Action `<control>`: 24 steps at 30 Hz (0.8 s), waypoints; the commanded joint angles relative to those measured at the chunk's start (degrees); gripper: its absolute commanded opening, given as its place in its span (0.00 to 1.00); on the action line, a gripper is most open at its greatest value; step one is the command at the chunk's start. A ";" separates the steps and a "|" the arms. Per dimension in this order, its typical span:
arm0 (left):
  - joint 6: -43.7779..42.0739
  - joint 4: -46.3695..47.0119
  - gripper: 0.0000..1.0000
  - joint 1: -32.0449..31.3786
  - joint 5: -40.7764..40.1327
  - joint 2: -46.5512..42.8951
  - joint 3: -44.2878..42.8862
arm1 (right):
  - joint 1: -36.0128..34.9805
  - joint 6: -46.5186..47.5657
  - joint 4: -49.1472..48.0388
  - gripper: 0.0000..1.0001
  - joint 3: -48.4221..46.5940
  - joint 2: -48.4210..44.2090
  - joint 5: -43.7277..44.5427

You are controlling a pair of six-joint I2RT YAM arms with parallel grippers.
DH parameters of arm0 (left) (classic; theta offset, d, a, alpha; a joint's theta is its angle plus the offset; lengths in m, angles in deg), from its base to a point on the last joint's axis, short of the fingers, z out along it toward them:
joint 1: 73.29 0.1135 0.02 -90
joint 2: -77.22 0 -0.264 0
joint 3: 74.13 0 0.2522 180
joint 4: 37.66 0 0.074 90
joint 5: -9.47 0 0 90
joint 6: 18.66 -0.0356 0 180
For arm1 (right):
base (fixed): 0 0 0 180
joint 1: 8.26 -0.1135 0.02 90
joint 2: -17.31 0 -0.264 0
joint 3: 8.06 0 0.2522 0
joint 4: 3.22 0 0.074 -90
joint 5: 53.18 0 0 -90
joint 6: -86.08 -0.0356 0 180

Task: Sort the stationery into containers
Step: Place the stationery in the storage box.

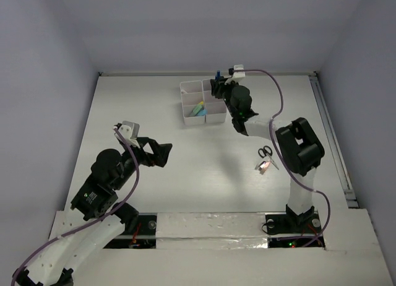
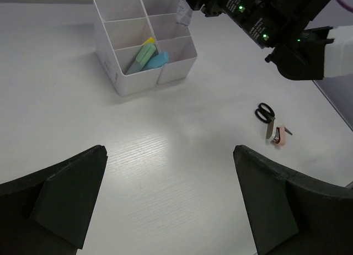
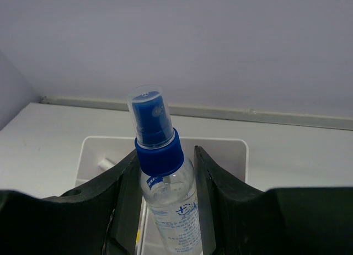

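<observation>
As the left arm sits closest to the near edge, I note it first: my left gripper [image 1: 158, 152] hangs above the worktop [image 1: 204, 187] toward the near-left corner, fingers spread as wide as they go, nothing between them or touching them. Its wrist view shows bare worktop under the gap.

Farther in, toward the right edge and about midway between the near and far edges, the black-handled scissors [image 1: 265, 152] lie flat beside my right arm. A small pink item [image 1: 263, 166] lies just beside the blades, on their near side. Whether the two touch, I cannot tell.

Farthest out, by the middle of the far edge, stands the white organizer [image 1: 189, 88], six open compartments. From the left wrist view a pale-green marker [image 2: 142, 55] leans in a compartment at the organizer's end nearer that camera, with a yellow tip [image 2: 149, 41] behind it and a blue piece [image 2: 157, 60] against the divider. Whether the blue piece shares the green marker's compartment, I cannot tell.

My right gripper [image 3: 165, 172] is over the organizer's right-hand side, fingers pinching a clear spray bottle [image 3: 160, 155] with a blue cap. The bottle is upright. Its lower end shows at the top of the left wrist view, but I cannot tell if it has entered a compartment.
</observation>
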State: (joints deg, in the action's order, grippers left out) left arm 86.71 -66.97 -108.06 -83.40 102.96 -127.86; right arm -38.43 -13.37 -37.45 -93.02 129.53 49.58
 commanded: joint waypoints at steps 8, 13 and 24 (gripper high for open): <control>-2.28 4.21 0.99 0.83 1.99 1.33 -0.29 | 1.26 -5.05 -13.26 0.00 -4.48 6.51 -0.10; -2.46 4.39 0.99 1.45 2.52 2.04 -0.29 | 1.26 -4.52 -14.77 0.06 -4.12 8.80 0.60; -2.54 4.74 0.99 3.12 4.37 2.47 -0.20 | 1.26 -6.02 -17.58 0.25 -1.84 10.73 0.69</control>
State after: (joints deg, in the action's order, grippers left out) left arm 84.85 -65.73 -105.52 -80.74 104.93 -127.86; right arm -37.12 -18.79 -47.81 -94.95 140.15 49.10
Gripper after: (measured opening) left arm 0.989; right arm 0.438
